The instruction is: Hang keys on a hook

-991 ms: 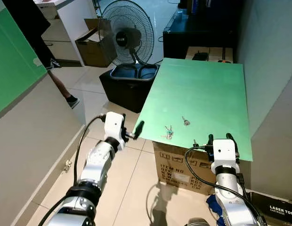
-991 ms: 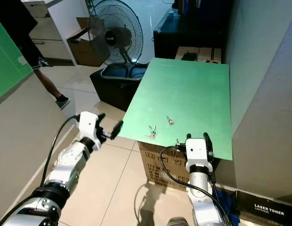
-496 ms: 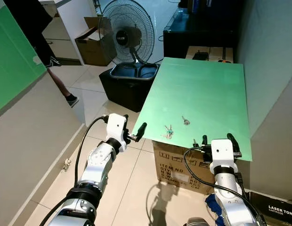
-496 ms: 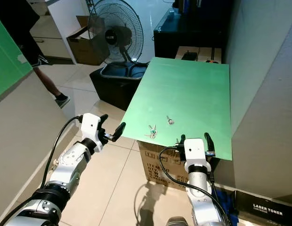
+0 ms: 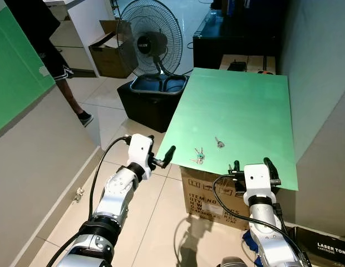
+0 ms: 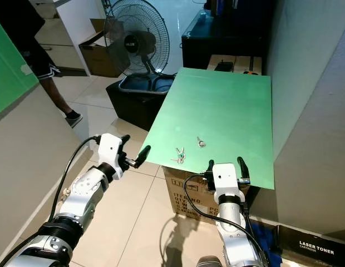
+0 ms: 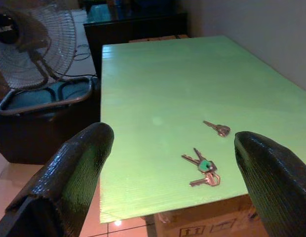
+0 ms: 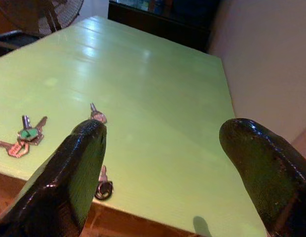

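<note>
Black-headed key (image 8: 103, 185) partly behind right hand (image 8: 168, 163)

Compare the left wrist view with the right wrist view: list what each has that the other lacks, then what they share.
Left wrist view, not right: the open left pincer and the tub's blue inside.
Right wrist view, not left: the open right pincer and a dark-headed key at the green board's near edge.
Both: the board, the green-tagged key bunch, the single key and the fan.
</note>
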`<state>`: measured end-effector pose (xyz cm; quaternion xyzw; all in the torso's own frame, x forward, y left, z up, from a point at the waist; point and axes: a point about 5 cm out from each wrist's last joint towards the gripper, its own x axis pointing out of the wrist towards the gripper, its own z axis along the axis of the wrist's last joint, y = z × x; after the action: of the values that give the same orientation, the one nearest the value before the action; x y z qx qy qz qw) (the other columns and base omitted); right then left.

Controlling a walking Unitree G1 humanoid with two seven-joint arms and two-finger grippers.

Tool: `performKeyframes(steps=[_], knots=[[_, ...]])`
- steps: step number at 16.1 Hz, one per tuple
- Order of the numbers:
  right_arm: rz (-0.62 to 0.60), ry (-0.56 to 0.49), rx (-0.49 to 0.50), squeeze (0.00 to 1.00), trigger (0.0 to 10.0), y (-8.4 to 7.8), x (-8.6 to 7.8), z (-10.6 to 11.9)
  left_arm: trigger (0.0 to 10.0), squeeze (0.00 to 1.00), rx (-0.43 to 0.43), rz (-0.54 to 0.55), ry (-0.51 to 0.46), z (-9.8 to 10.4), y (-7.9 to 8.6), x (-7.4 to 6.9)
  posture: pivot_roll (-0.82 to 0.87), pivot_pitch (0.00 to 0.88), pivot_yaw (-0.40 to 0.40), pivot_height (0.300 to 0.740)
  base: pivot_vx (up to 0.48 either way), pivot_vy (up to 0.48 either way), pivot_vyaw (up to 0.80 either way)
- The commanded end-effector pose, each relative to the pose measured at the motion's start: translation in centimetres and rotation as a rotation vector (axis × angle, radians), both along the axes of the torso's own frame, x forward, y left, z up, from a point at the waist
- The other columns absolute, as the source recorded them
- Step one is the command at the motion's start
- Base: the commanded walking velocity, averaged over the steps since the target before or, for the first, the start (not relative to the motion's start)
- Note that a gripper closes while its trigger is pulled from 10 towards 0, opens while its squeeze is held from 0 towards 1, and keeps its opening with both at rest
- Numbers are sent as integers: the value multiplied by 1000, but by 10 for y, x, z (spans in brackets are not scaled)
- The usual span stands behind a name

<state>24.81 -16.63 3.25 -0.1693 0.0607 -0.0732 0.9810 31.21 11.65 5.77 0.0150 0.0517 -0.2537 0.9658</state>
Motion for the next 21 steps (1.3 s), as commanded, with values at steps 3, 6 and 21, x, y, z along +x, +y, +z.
performKeyframes(steps=[3,6,21], knots=[[10,5,-3,0,10000,6,2,0,10000,0,-8,-38,-16,4,-2,-1,-273,0,178,740,312,0,0],[11,18,-13,0,10000,5,0,-2,10000,0,-33,-30,-8,4,-3,0,-274,0,175,740,472,0,0],[-59,14,39,0,10000,2,4,0,10000,0,25,-20,-2,1,0,-4,-264,0,181,740,234,0,0]])
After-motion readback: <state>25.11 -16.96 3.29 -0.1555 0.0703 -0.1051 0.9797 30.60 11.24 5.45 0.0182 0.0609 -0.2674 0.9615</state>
